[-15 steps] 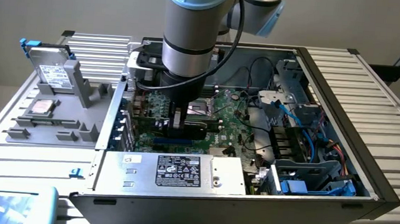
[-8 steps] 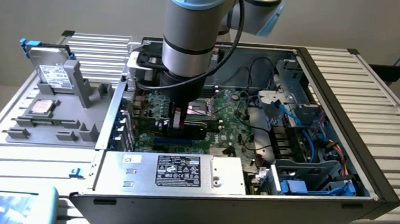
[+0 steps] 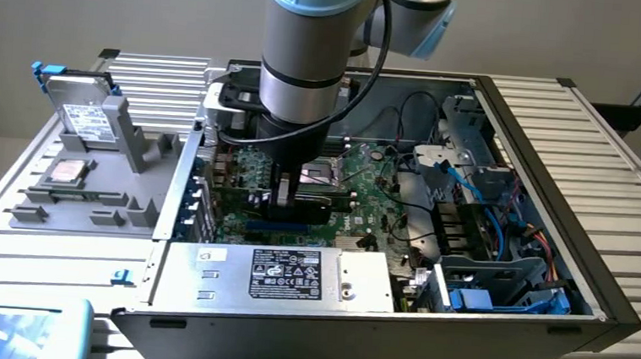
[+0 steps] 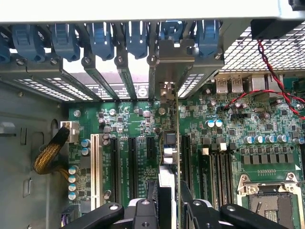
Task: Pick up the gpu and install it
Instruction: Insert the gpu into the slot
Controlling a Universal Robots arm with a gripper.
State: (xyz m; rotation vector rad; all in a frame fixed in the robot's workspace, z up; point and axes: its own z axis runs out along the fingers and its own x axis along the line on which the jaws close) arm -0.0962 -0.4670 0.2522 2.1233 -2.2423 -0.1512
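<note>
While the single arm (image 3: 306, 51) reached down into the open computer case (image 3: 400, 331), its one gripper (image 3: 283, 195) held the gpu (image 4: 170, 143) on edge over the motherboard (image 4: 138, 119).

Jaws: two fingers (image 4: 145, 210) pinched the card's top edge, one on each face.

Gpu position: one card, upright, running between the black expansion slots toward the case's rear wall. Its silvery bracket (image 4: 174, 57) stood against the rear slot openings, just under the row of blue clips (image 4: 102, 38). I could not tell whether its lower edge was seated in a slot.

Counted on the board: one white slot (image 4: 94, 162), one CPU socket (image 4: 271, 200), one braided cable (image 4: 50, 155).

Counted elsewhere: one power supply (image 3: 280, 274) at the case's near side. One grey fixture (image 3: 131, 145) stood on the exterior view's left and carried an upright drive (image 3: 82, 119) and a flat CPU chip.
</note>
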